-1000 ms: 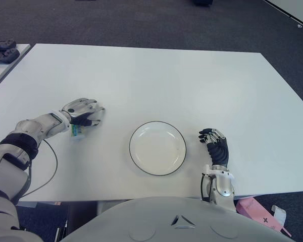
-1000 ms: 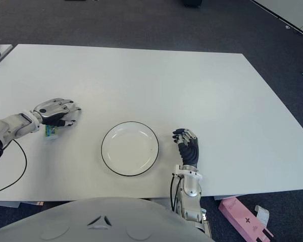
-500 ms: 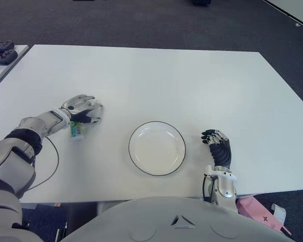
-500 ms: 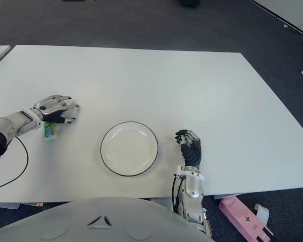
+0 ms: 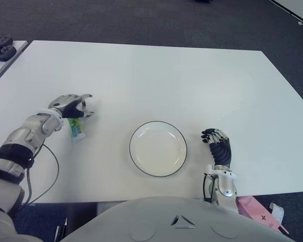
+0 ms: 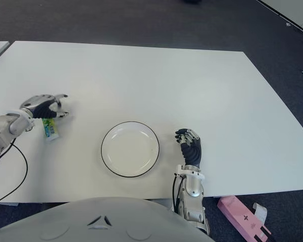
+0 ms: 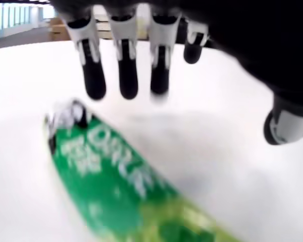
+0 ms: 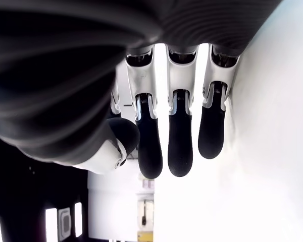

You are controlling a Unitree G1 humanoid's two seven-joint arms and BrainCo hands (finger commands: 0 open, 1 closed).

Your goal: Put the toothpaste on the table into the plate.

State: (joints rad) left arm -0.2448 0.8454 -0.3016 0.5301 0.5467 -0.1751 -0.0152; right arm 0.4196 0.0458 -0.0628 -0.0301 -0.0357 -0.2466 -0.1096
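Left hand (image 5: 70,105): silver metallic shell, black fingertips, silver segmented forearm with black bands, and a thin black cable looping beside the arm. Right hand (image 5: 219,149): black fingers with white knuckle segments on a silver wrist. Pale grey torso shell bears a small dark emblem.

one toothpaste (image 5: 77,129) – one plate (image 5: 158,148) (white)

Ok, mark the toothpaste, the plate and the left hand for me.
toothpaste (image 5: 77,129), left eye view, middle of the green tube.
plate (image 5: 158,126), left eye view, far rim.
left hand (image 5: 70,105), left eye view, back of the hand above the tube.
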